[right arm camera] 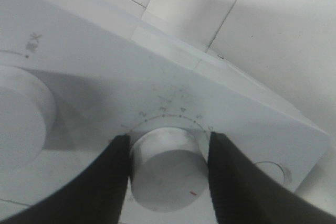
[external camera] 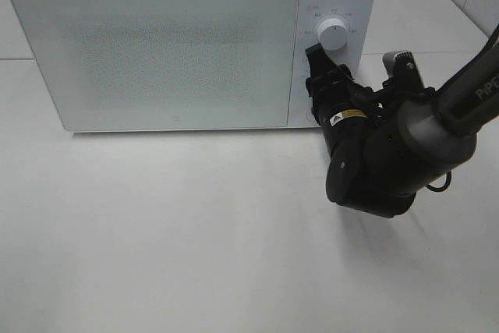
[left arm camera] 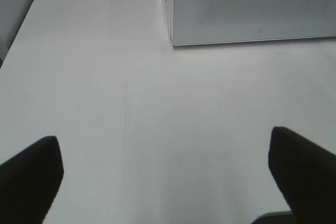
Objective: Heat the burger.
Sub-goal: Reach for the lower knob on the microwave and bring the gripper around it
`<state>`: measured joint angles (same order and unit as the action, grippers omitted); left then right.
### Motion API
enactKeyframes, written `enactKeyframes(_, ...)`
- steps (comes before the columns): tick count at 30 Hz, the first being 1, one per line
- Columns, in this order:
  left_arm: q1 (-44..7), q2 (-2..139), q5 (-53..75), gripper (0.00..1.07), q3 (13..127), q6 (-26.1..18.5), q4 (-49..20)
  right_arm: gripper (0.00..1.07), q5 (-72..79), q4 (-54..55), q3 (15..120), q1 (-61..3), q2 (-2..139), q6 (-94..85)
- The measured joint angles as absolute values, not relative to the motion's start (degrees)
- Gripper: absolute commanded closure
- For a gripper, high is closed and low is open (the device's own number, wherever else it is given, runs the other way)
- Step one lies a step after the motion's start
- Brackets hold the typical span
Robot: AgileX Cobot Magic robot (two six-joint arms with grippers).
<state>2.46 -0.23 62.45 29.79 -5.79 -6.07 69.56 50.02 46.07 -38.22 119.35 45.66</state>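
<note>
Burger isn't showing in any view. The microwave (external camera: 156,52) door is sitting shut and frosted, so I can't tell where the burger is lying relative to either set of jaws.

The microwave is standing along the back edge of the bench (external camera: 195,239). The right arm (external camera: 405,146) is reaching into the control panel at the microwave's right end. The right jaws are clamping the lower knob (right arm camera: 167,169), one on each side, both touching it. The upper knob (external camera: 334,33) is sitting just above them, free.

The left jaws are hanging wide apart over bare bench, gripping nothing, with the microwave's front-left corner ahead of them.

Writing:
- Digits 2, 3, 4, 5 are arcing around the lower knob, and a red tick (right arm camera: 193,193) is showing on its face.
- "PiPE" (external camera: 485,87) is showing on the right arm, cut off at the frame edge.
- The yellow warning label (external camera: 348,117) near the wrist and the upper dial print are reading too small.
</note>
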Motion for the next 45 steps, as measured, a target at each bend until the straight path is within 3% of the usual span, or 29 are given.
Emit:
enactKeyframes(27, 2.5, -0.2, 62.5, 0.07, 29.8, -5.8, -6.1, 1.0, 68.5, 47.3, 46.0, -37.9, 119.4, 75.3)
enactKeyframes(45, 2.5, -0.2, 62.5, 0.07, 29.8, -5.8, -6.1, 0.98, 68.5, 47.1, 46.0, -37.9, 119.4, 77.0)
